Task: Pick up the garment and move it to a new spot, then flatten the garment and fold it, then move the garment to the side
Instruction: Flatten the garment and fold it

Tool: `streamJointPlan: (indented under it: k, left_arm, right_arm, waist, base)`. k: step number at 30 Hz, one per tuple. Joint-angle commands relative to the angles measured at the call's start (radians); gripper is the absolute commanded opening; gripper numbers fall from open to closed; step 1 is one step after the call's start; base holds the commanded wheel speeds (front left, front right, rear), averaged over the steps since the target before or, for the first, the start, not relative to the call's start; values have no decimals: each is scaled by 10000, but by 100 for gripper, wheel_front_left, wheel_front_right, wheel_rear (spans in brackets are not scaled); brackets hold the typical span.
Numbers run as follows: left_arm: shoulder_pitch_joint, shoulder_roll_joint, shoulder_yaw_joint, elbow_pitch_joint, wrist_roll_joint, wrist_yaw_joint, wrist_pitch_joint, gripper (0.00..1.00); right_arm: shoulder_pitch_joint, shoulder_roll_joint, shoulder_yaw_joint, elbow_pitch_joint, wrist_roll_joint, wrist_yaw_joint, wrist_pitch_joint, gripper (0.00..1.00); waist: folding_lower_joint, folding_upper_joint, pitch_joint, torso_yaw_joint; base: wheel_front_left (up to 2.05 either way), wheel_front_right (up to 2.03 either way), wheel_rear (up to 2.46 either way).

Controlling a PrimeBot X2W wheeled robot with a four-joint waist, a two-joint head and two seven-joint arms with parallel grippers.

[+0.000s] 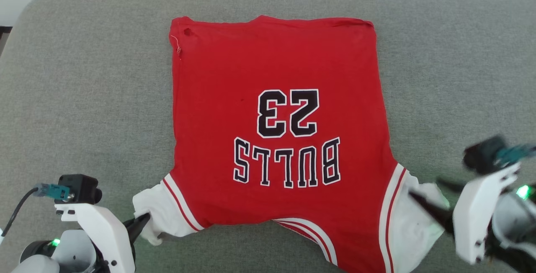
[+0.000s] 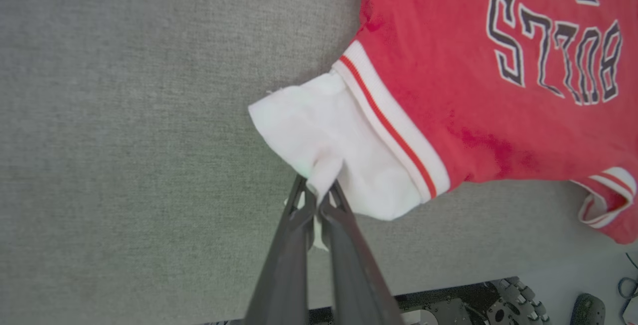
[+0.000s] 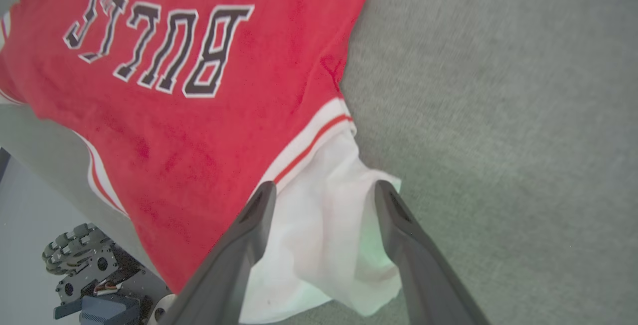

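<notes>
- Head view: the garment (image 1: 276, 97), a red jersey, is lying spread nearly flat in the middle of a grey padded surface (image 1: 83, 76). Its hem is pointing away from the robot, and its lettering and number are reading upside down.
- The left gripper (image 2: 316, 193) is pinching a corner of the left white shoulder flap (image 1: 155, 210) between closed fingers.
- The right gripper (image 3: 325, 190) is standing open. Its fingers are spread to either side of the right white shoulder flap (image 1: 418, 227) and are clamping nothing; in the head view it is blurring with motion.
- Risk: with one side gripped and the other free, any pull from the left arm is likely to drag the jersey askew and wrinkle the flattened body.
- Risk: the thin white fabric is sitting between the open right fingers, so a fingertip could be snagging it and lifting that shoulder as the arm moves.
- Risk: the shoulder end is lying close to the near edge and appears to be drooping over it on the robot's right, so a tug toward the robot could slide cloth off.
- Open room: wide bare grey is lying to both sides of the jersey, with a narrower strip beyond the hem before the rounded far edge. That is leaving space for folding inward or shifting sideways.
</notes>
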Motion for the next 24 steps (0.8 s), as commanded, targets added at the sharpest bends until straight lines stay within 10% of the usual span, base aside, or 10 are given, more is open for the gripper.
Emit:
streamJointPlan:
  k: [1,9,24]
  left_arm:
    - [-106,-36,19,-24,60,-44,-83,0]
    - [-544,-308,-136,-61,314,-404,-270,0]
    - [-2314,-1515,-955,673,845,-1507,-218,0]
  right_arm:
    - [-246,101,-139,-199,-93,-4,-2,100]
    - [-2114,1024,-749,-572,-1428,-4,-841,100]
    - [-7508,808,-731,5905,-2791,-5,-1843,100]
  waist:
    - [-1,0,12,17]
    - [-1,0,396,347]
    - [-1,0,1600,2124]
  base:
    - [0,0,0]
    - [0,0,0]
    - [0,0,0]
